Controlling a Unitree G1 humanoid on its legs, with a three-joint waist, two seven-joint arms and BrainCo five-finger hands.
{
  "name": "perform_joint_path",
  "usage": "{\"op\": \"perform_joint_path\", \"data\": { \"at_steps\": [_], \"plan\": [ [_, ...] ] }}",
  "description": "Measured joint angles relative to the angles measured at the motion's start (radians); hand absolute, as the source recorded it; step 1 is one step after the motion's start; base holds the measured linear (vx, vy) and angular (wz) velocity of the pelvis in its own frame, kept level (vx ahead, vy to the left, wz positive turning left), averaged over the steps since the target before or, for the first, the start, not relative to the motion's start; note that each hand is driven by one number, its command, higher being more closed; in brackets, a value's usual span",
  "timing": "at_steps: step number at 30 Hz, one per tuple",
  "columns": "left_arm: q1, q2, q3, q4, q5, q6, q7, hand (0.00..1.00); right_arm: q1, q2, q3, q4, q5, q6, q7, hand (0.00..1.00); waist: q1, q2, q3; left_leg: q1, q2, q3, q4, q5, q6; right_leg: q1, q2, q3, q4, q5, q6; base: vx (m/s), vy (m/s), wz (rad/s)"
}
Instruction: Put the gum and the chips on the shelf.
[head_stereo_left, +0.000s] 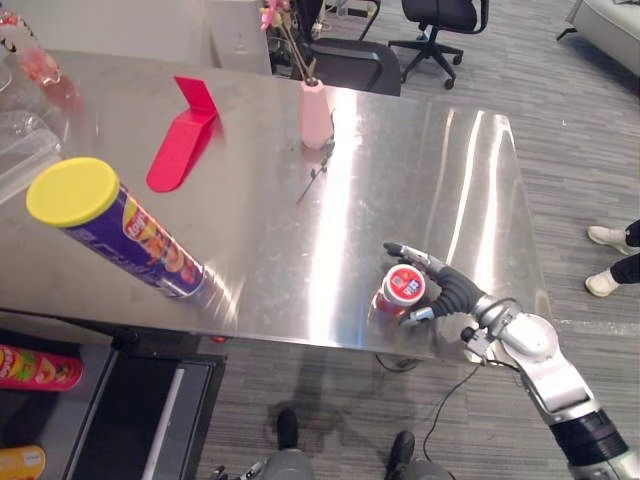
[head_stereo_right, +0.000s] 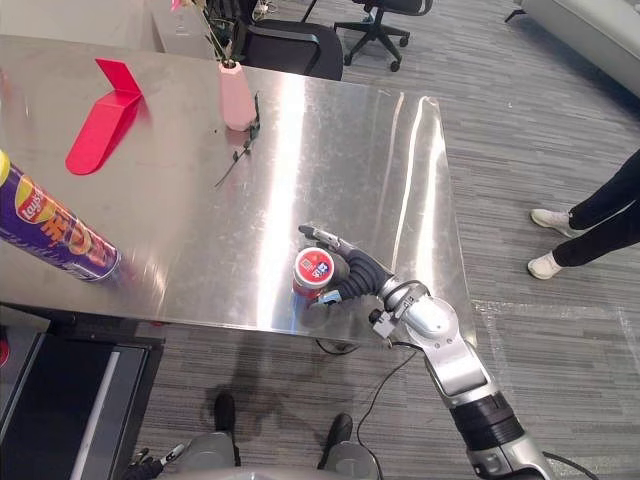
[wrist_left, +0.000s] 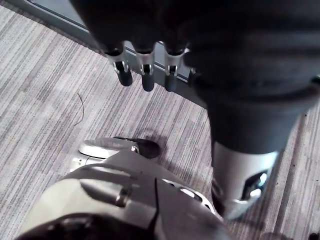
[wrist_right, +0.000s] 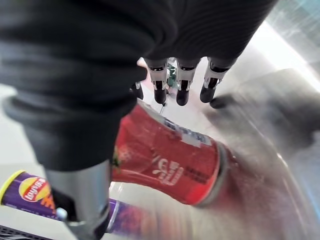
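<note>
Eye views: on the brushed steel table (head_stereo_left: 300, 210), a purple chips can (head_stereo_left: 125, 235) with a yellow lid stands at the left. A short round red gum tub (head_stereo_left: 402, 288) sits near the front edge, bracketed by the right hand (head_stereo_left: 452, 290), with straight fingers behind it and the thumb in front. Left wrist view: the left hand (wrist_left: 240, 75) hangs loosely open above grey ribbed carpet (wrist_left: 45, 100). Right wrist view: the glossy tub lies under the palm, the fingers (wrist_right: 182, 95) extended past it, uncurled.
</note>
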Motion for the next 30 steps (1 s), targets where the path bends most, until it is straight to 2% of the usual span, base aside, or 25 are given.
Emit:
{"op": "perform_joint_path", "data": {
  "at_steps": [4,5,15,25,30],
  "plan": [
    [0.000,0.000,0.009,-0.005,0.000,0.000,0.000,0.00,0.000,-0.001,-0.004,-0.002,0.000,-0.006,-0.006,0.00,0.000,-0.003,0.006,0.000,-0.001,0.000,0.000,0.000,0.000,-0.002,-0.001,0.000,0.002,0.000,0.000,0.00,0.000,0.00],
    [0.000,0.000,0.009,-0.005,0.000,0.000,-0.001,0.00,0.000,-0.001,-0.004,-0.002,0.000,-0.006,-0.008,1.00,-0.001,-0.004,0.006,0.000,-0.001,0.000,0.000,0.000,0.000,-0.002,-0.001,0.000,0.002,0.000,0.000,0.00,0.000,0.00],
    [0.000,0.001,0.009,-0.005,0.000,0.000,-0.001,0.00,-0.001,0.000,-0.020,-0.004,-0.001,-0.008,-0.022,1.00,0.001,-0.004,0.007,-0.014,-0.004,-0.002,0.000,0.002,0.002,-0.017,-0.005,0.000,0.014,0.000,0.000,0.00,0.000,0.00],
    [-0.020,0.001,0.008,-0.004,0.000,0.000,0.000,0.00,-0.001,0.004,-0.009,-0.004,-0.003,-0.036,-0.031,1.00,0.002,-0.002,0.028,-0.014,-0.004,-0.004,0.000,0.003,0.004,-0.017,-0.006,-0.002,0.015,0.000,0.000,0.00,0.000,0.00],
    [-0.024,0.001,0.008,-0.007,0.000,0.000,0.000,0.00,0.004,0.038,-0.001,-0.003,-0.003,-0.038,-0.040,1.00,0.001,-0.001,0.029,-0.015,-0.005,-0.006,0.000,0.002,0.004,-0.016,-0.007,-0.005,0.015,0.000,0.000,0.00,0.000,0.00]
  ]
}}
